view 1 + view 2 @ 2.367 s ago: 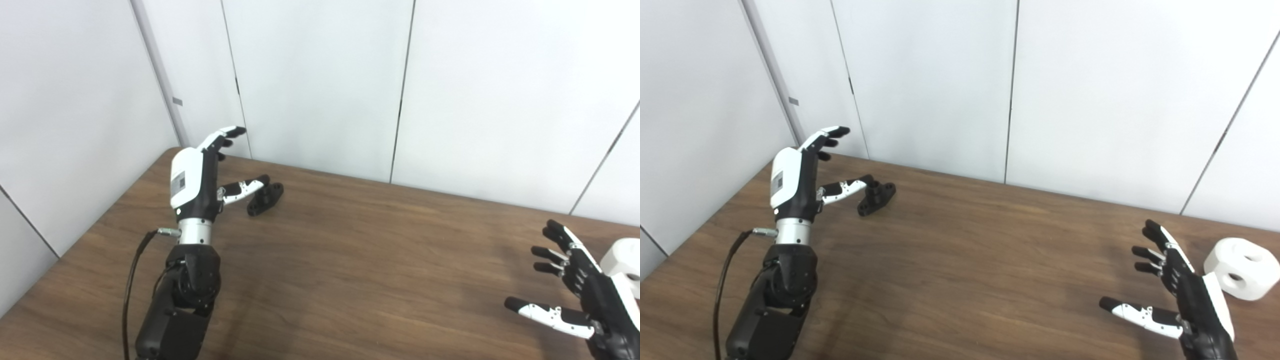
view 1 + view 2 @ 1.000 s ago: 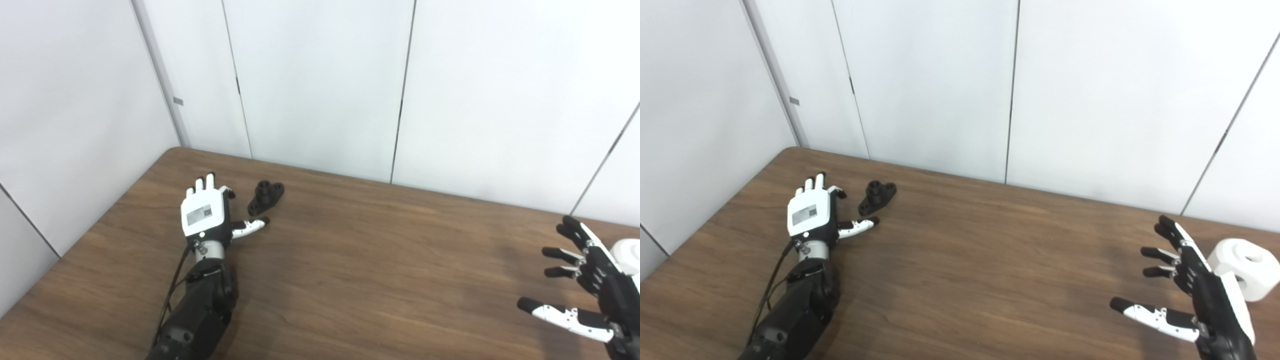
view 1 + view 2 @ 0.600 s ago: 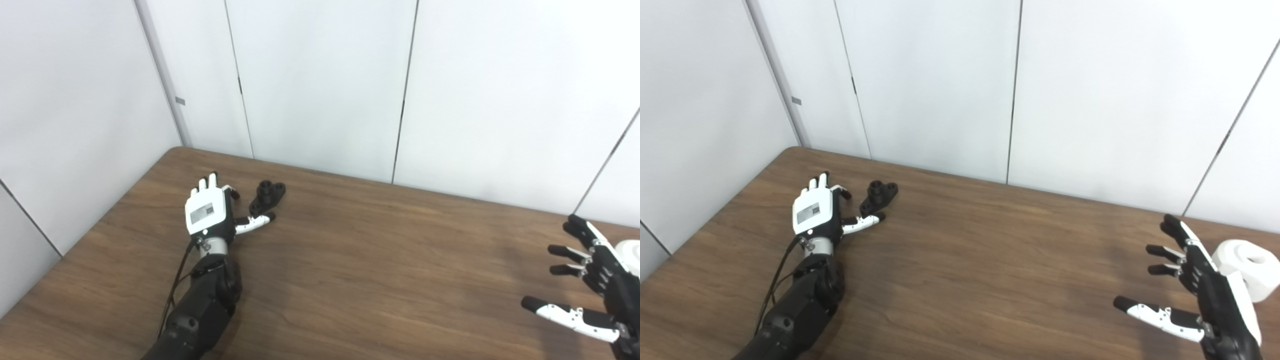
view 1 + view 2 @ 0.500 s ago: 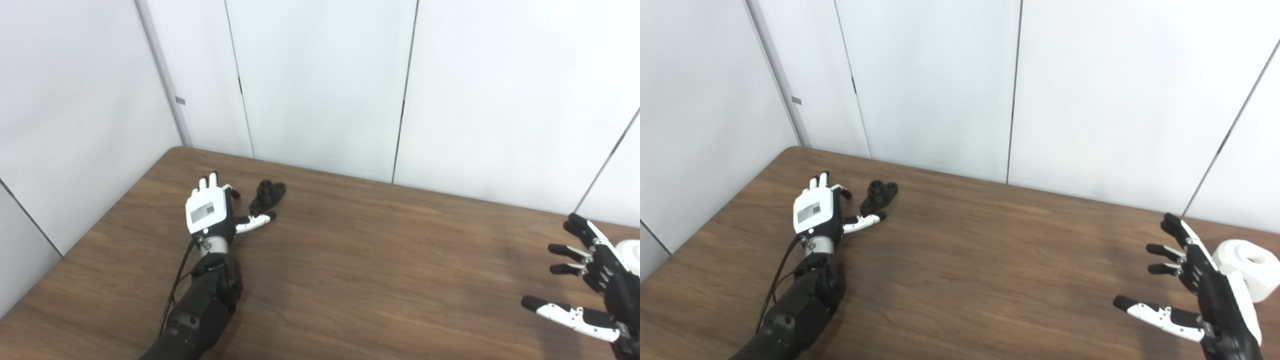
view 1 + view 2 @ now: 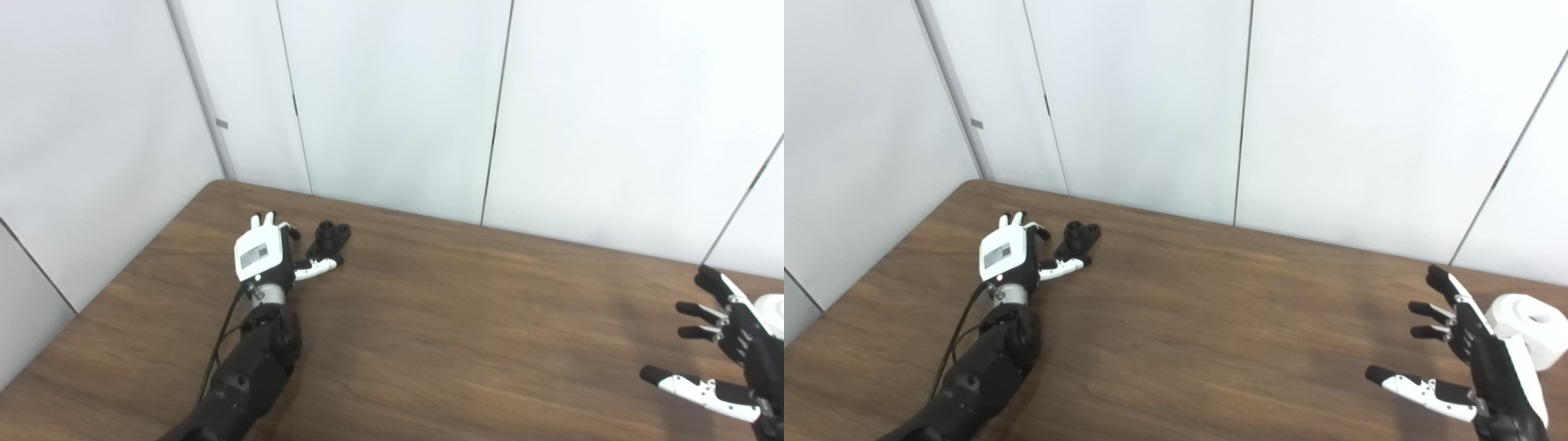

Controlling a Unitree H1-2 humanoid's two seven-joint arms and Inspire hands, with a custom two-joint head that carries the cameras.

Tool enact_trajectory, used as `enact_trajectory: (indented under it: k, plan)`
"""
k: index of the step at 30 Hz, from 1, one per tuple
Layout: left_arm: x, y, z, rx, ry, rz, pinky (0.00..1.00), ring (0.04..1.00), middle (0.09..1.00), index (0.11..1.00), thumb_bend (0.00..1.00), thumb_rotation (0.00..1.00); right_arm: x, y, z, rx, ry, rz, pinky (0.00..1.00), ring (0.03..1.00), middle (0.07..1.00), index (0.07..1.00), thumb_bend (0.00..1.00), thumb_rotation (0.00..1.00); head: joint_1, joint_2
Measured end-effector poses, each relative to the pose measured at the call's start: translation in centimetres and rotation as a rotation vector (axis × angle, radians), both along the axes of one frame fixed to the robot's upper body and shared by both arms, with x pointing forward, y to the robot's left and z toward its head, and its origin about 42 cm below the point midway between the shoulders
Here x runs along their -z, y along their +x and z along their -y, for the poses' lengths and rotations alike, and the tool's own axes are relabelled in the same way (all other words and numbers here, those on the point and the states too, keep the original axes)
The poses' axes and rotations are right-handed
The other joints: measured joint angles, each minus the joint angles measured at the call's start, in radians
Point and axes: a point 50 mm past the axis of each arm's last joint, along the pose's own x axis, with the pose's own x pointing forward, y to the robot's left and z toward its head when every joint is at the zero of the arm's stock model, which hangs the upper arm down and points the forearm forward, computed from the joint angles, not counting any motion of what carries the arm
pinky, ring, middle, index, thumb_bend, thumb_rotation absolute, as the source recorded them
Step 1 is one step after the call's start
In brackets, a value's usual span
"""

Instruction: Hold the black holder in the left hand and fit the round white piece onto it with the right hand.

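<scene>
The black holder (image 5: 328,239) lies on the brown table at the far left. My left hand (image 5: 264,257) is low over the table just left of the holder, palm down and open, its thumb pointing under the holder's near end. The round white piece (image 5: 1530,329) with a hole stands at the far right. My right hand (image 5: 1476,355) is open, fingers spread, raised just left of the white piece and partly covering it.
The table (image 5: 465,318) backs against white wall panels (image 5: 398,98). Its far left corner is near the holder. A black cable (image 5: 220,343) runs along my left forearm.
My left hand dropped from upright to palm down on the table, then slid forward and right towards the holder. My right hand drifted slightly right. The holder and white piece stayed put.
</scene>
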Motion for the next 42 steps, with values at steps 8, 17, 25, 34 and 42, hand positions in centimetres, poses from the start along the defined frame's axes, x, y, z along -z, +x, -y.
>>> enact_trajectory:
  k: [8, 17, 25, 34, 42]
  plan:
    - [0.1, 0.4, 0.3, 0.013, 0.001, -0.007, 0.86, 0.992, 0.95, 0.652, 0.94, 0.33, 0.0, 0.0, 0.0, 0.005, -0.009, 0.0, 0.65, 0.792, 0.922, 0.912, 0.68, 0.0, -0.006, 0.005]
    - [0.4, 0.6, -0.1, 0.041, -0.017, -0.013, 0.85, 0.986, 0.953, 0.657, 0.93, 0.26, 0.0, 0.0, 0.3, 0.013, -0.008, 0.002, 0.63, 0.783, 0.917, 0.914, 0.69, 0.0, -0.009, 0.008]
    - [0.4, 0.8, 0.1, 0.047, -0.026, -0.011, 0.83, 0.984, 0.952, 0.659, 0.92, 0.22, -0.1, 0.0, 0.3, 0.016, -0.007, 0.0, 0.66, 0.8, 0.929, 0.927, 0.67, 0.0, -0.014, 0.015]
    - [0.3, 0.9, 0.4, 0.062, -0.036, -0.001, 0.83, 0.984, 0.936, 0.569, 0.73, 0.13, -0.2, -0.1, 0.3, 0.025, -0.003, -0.013, 0.65, 0.79, 0.922, 0.919, 0.69, 0.0, -0.018, 0.025]
    - [0.6, 1.1, 0.9, 0.108, -0.012, 0.023, 0.78, 0.913, 0.846, 0.48, 0.52, 0.05, -0.3, -0.1, 0.4, 0.028, -0.002, -0.017, 0.66, 0.798, 0.927, 0.927, 0.68, 0.0, -0.017, 0.028]
